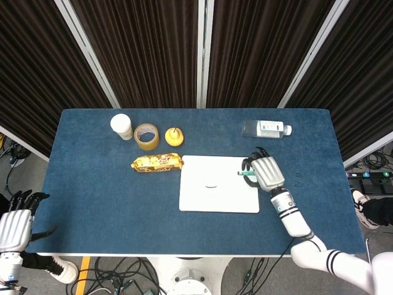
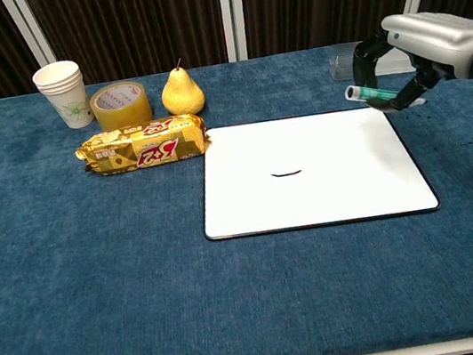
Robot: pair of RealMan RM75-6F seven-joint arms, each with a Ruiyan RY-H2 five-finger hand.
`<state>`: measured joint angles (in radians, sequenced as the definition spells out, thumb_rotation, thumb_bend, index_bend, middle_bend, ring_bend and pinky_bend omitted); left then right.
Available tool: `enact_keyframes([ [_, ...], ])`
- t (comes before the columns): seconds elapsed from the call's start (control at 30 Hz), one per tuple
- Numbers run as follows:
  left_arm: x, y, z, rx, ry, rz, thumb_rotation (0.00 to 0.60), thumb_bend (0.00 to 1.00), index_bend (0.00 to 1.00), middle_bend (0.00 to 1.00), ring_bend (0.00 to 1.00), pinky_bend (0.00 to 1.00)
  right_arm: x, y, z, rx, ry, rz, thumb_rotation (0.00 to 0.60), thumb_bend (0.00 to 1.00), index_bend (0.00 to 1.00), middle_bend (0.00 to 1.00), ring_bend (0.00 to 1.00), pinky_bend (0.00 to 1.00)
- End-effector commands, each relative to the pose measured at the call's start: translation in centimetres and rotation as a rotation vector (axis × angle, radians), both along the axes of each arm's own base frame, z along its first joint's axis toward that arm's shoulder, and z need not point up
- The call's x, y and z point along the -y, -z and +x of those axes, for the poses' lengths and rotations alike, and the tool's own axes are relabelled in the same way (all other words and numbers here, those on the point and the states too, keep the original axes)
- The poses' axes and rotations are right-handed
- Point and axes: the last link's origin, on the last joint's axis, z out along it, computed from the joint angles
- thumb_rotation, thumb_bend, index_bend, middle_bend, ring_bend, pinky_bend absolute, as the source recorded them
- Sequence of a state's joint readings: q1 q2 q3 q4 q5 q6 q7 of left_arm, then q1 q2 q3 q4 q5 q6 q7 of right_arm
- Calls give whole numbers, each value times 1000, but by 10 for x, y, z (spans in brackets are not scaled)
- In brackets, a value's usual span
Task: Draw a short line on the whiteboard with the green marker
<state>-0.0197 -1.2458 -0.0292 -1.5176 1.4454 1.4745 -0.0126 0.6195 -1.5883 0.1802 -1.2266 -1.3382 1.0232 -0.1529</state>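
From the head view, I see my right hand [image 1: 265, 173] gripping the green marker [image 1: 247, 173] at the whiteboard's [image 1: 219, 200] right edge; my left hand [image 1: 15, 224] hangs open off the table. From the chest, the marker [image 2: 378, 95] lies tilted, above the board [image 2: 312, 197] with its short line [image 2: 286, 173].

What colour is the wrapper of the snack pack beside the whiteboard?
Gold with red lettering; snack pack shows best in chest view.

Light was even and bright from overhead in both views, leaving only faint, soft shadows beside the things on the desk [image 2: 100, 280]. The whiteboard [image 2: 328, 190] was near blown-out white but showed no hard glare. The curtains behind stayed dark. Both views were sharp; the right hand [image 2: 418, 45] was slightly soft in the chest view.
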Motion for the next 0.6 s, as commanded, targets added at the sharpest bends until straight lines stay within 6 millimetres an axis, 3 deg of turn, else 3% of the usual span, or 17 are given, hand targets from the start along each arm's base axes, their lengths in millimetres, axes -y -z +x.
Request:
enact_keyframes([
  [0.03,1,0,0,0,-7,-4,600,0,250,212,93,73,-5,-18,-37,-382,-6,-15,600,454,627,508,243,108],
  [0.17,2,0,0,0,-14,-9,600,0,251,211,94,73,-3,-9,-54,-481,1,-16,600,454,598,477,230,107],
  [0.4,2,0,0,-6,-19,-11,600,0,250,212,93,72,-4,8,-66,-513,9,-6,600,444,539,436,193,91],
  [0.6,3,0,-1,-3,-20,-9,600,0,251,212,93,73,-10,13,-73,-516,45,6,600,417,235,284,76,21],
])
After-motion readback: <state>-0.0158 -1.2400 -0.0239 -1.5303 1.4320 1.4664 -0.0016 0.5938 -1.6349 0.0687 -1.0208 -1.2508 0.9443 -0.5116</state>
